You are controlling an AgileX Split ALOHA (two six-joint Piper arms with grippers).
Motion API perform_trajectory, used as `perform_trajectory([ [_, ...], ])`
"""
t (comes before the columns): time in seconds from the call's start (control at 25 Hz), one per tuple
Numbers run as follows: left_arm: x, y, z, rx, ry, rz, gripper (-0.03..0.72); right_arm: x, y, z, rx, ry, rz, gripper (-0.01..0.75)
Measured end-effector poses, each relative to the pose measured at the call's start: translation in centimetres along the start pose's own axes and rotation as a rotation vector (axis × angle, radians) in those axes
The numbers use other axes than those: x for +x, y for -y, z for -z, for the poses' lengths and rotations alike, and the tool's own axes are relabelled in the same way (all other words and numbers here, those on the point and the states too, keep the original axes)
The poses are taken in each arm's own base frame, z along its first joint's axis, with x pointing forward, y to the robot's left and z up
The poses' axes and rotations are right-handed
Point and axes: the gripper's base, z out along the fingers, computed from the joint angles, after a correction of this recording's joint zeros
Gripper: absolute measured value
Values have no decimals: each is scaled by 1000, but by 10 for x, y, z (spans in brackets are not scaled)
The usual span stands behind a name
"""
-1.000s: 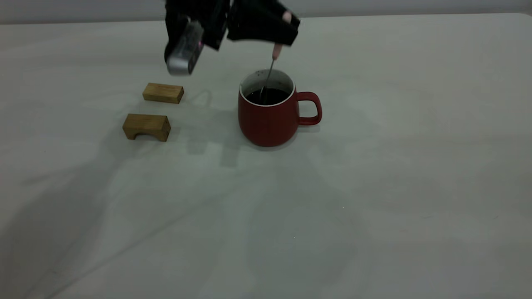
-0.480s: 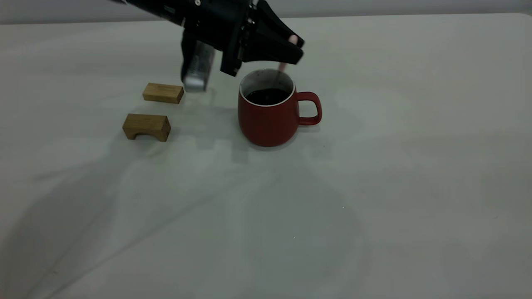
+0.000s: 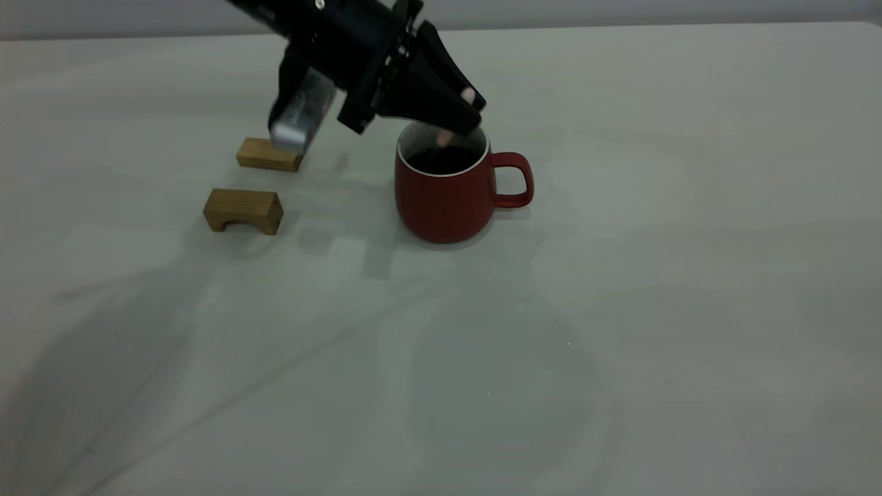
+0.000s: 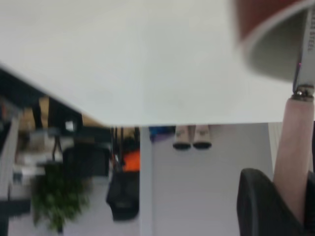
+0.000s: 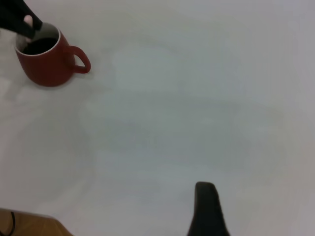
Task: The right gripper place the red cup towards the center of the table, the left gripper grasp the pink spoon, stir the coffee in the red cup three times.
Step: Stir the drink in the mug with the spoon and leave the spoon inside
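Observation:
The red cup (image 3: 444, 200) stands upright near the middle of the table (image 3: 620, 310), handle to the right, with dark coffee (image 3: 441, 160) inside. My left gripper (image 3: 463, 110) hovers just over the cup's far rim, shut on the pink spoon (image 3: 443, 140), which slants down into the cup. The left wrist view has the pink spoon (image 4: 294, 152) clamped beside a black finger (image 4: 261, 206), its metal neck running into the red cup (image 4: 275, 54). The right wrist view shows the red cup (image 5: 47, 61) far from my right gripper (image 5: 209, 211), which sits back over bare table.
Two tan wooden blocks lie left of the cup: a flat one (image 3: 258, 156) partly behind the left arm's silver part, and an arched one (image 3: 243, 210) nearer the front. The table's edge and room clutter (image 4: 74, 162) appear in the left wrist view.
The left gripper dropped from well above the cup to just over its rim and tilted. The spoon went deeper, so its metal neck no longer shows. The cup stayed put.

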Motion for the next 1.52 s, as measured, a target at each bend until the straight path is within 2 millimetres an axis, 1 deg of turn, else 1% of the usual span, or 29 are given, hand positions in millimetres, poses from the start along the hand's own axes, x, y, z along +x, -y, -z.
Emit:
perform_trajectory([
  [0.12,1,5,1,36,5,-76,164,0,0,0,0,0,0,591],
  [0.24,0,6,-5,59,-68,-109,164,0,0,0,0,0,0,591],
  [0.32,1,4,-9,51,-148,-111,164,0,0,0,0,0,0,591],
  [0.44,0,-1,-12,5,-198,-79,164,0,0,0,-1,0,0,591],
  [0.56,1,-5,-9,-54,-153,11,164,0,0,0,-1,0,0,591],
  [0.64,0,-6,-5,-74,-80,22,164,0,0,0,-1,0,0,591],
  [0.76,1,-1,1,-28,11,-47,164,0,0,0,-1,0,0,591],
  [0.88,1,5,2,28,19,-138,164,0,0,0,-1,0,0,591],
  [0.96,0,7,-2,53,-30,-170,164,0,0,0,-1,0,0,591],
  [1.04,1,7,-8,68,-120,-159,164,0,0,0,-1,0,0,591],
  [1.16,-1,2,-15,31,-223,-117,164,0,0,0,-1,0,0,591],
  [1.24,-1,-2,-15,-15,-235,-66,164,0,0,0,-1,0,0,591],
  [1.32,-1,-6,-14,-74,-210,-20,164,0,0,0,-1,0,0,591],
  [1.4,-3,-6,-11,-114,-148,3,164,0,0,0,-1,0,0,591],
  [1.52,-8,1,-4,-122,-53,-57,164,0,0,0,-1,0,0,591],
])
